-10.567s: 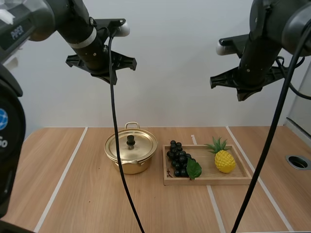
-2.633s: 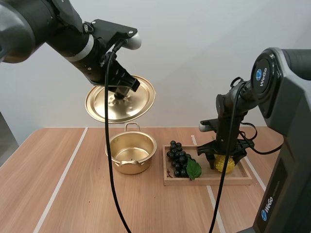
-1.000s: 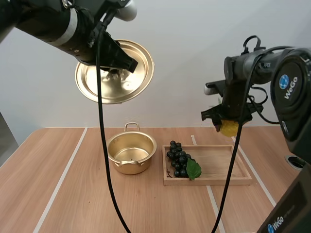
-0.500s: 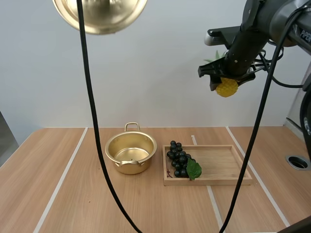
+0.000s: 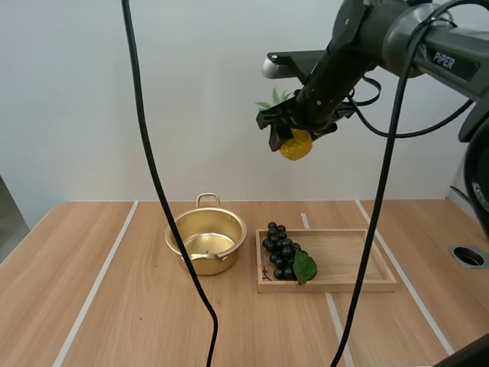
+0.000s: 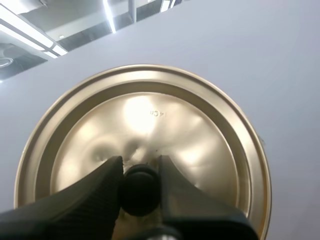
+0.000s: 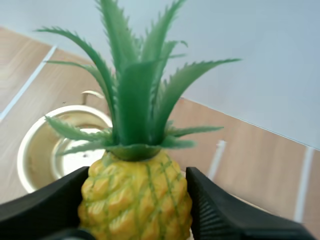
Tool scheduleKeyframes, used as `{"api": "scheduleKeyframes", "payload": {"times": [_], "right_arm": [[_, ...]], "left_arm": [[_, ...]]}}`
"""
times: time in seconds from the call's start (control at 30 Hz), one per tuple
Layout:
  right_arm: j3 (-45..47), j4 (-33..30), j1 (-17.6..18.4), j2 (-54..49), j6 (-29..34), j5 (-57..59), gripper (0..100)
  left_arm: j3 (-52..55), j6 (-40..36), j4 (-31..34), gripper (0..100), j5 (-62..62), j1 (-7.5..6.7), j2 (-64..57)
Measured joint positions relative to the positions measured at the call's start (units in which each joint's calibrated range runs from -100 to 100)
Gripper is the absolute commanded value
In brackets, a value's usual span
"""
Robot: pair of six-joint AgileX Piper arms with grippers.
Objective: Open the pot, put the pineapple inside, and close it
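While my right gripper (image 5: 295, 134) hangs high over the table (image 5: 114, 306), its two fingers (image 7: 47, 202) pinch the pineapple (image 5: 296, 144) by its yellow body, one on each side, with the green crown free of them. From the high view the fruit is in the air, well above the left end of the wooden tray (image 5: 344, 284). The pot stands upright and uncovered on the table, just beside the tray's left end. A bunch of grapes (image 5: 280, 248) with a green leaf lies in that end of the tray. My left gripper (image 6: 140, 167) is clamped on the black knob (image 6: 140, 189) of the lid (image 6: 150, 115), fingertips either side of it against the golden top.
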Motion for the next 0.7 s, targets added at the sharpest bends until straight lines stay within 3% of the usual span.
{"api": "scheduleKeyframes", "payload": {"times": [0.23,0.7], "right_arm": [[0.0,0.4,6.3,6.3,-1.2,0.0,0],[0.0,0.4,11.8,21.4,-5.7,-3.5,0]], "left_arm": [[-11.1,-0.2,0.0,0,10.6,0.07,7.0],[-13.5,-3.4,7.8,0,19.8,0.07,10.0]]}}
